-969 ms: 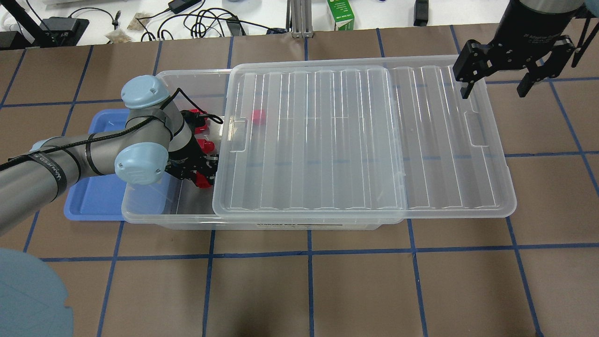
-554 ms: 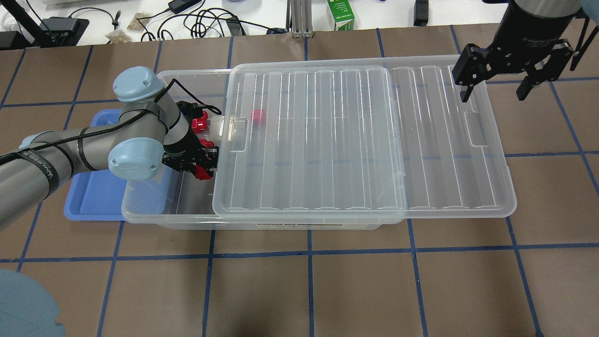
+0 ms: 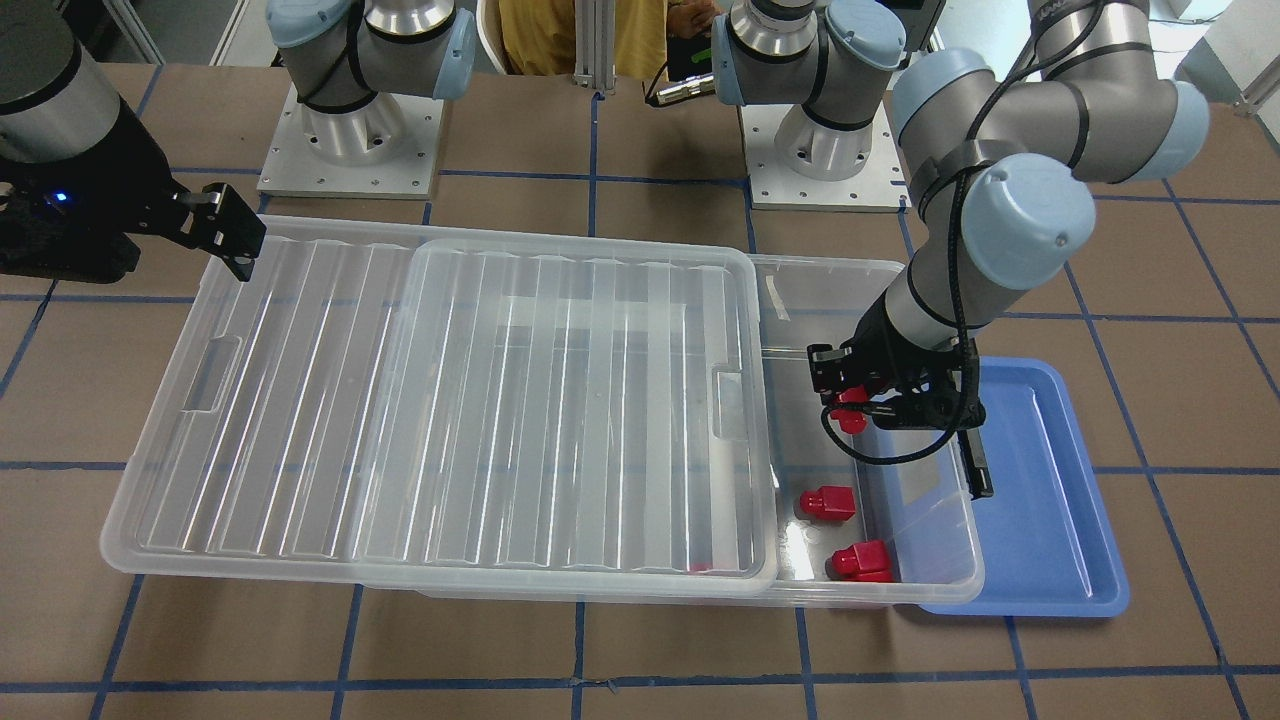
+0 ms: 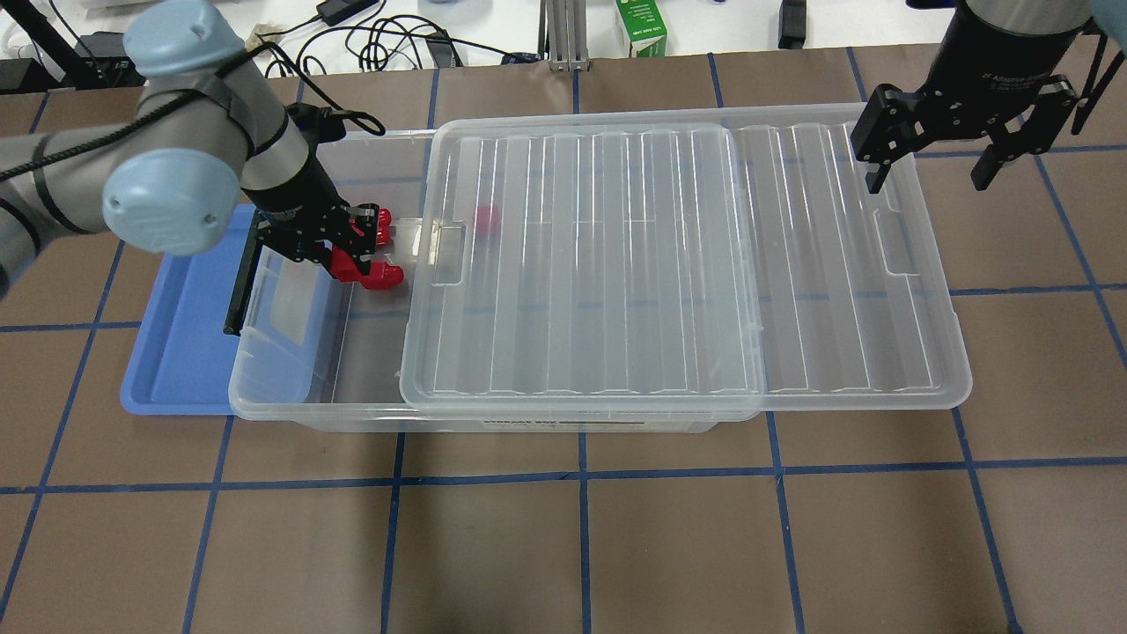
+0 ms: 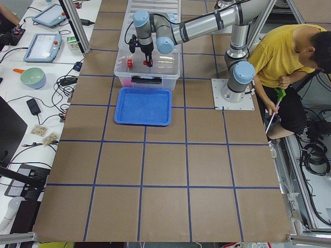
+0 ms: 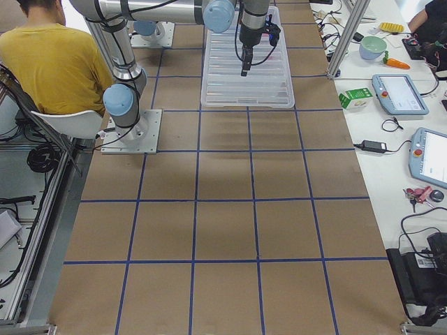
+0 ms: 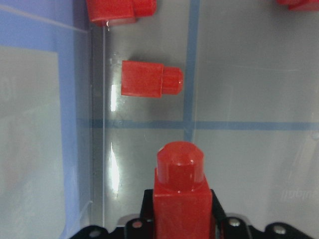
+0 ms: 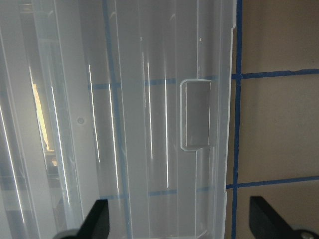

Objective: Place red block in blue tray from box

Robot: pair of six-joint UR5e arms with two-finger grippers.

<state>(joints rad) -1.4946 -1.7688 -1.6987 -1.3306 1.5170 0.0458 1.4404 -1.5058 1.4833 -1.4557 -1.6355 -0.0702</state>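
Observation:
My left gripper is shut on a red block and holds it above the uncovered left end of the clear box; the block also shows in the front view. Other red blocks lie on the box floor below, and one sits under the lid. The blue tray lies against the box's left end and partly under it. My right gripper is open and empty above the lid's right end.
The ribbed clear lid is slid to the right and overhangs the box. The black latch hangs at the box's left end over the tray. Cables and a green carton lie beyond the table's far edge.
My left gripper has risen out of the box with the red block and moved toward the far side and a little left. The right gripper has barely moved.

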